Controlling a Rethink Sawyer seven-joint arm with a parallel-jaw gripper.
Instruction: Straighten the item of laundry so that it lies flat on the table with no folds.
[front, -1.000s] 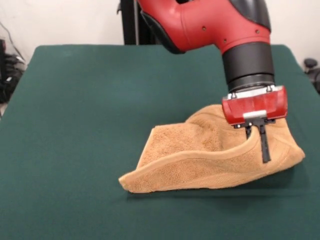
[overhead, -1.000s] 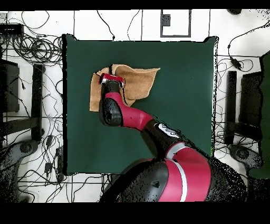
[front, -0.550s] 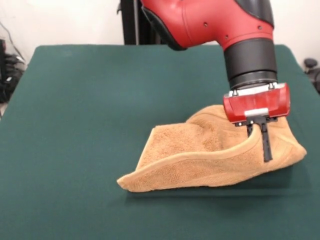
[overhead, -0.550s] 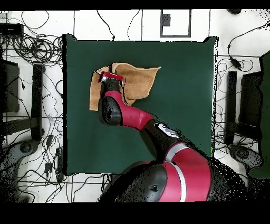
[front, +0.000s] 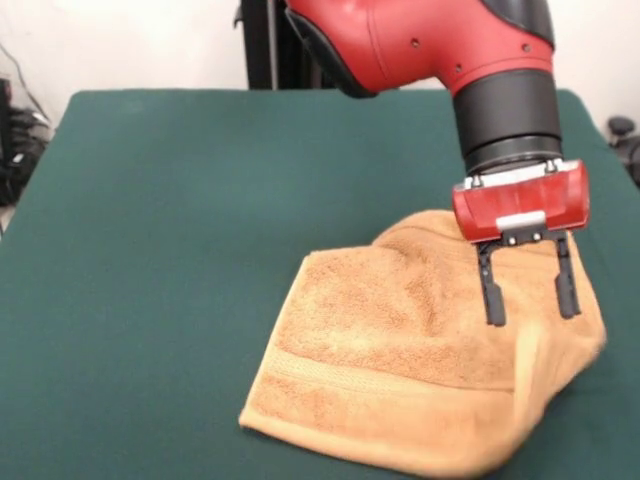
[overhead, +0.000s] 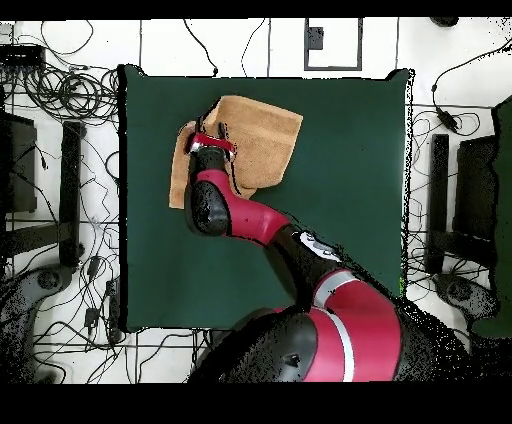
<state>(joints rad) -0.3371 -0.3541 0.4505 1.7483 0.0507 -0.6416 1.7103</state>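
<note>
Nearest the camera in the front view, the towel (front: 400, 380) is lying on the green counter (front: 150, 250), its front hem sitting close to the counter's near edge and blurring at the right-hand corner, as if that part is settling. A woven band is showing just behind that hem. Behind the band the cloth is spreading fairly smooth, but further back, towards the claw (front: 528, 288), it is rising into a rounded hump with creases running under the arm (front: 420, 45).

The claw is hanging just above the hump, its two black fingers (front: 491, 290) standing apart with nothing between them, so it is gripping no cloth. It is not clear whether the tips are touching the towel.

From above, the towel (overhead: 262, 135) is lying at the counter's far left part as that view shows it, with a second layer poking out on the other side of the arm, near the counter's (overhead: 330, 220) left edge. So the towel is lying doubled there, not flat.

Judging by this, the step in hand is a release partway through unfolding. The next move seems to call for lifting clear, then taking hold of an edge of the doubled part by the hump and drawing it outward, away from the front hem, until the fold opens.
</note>
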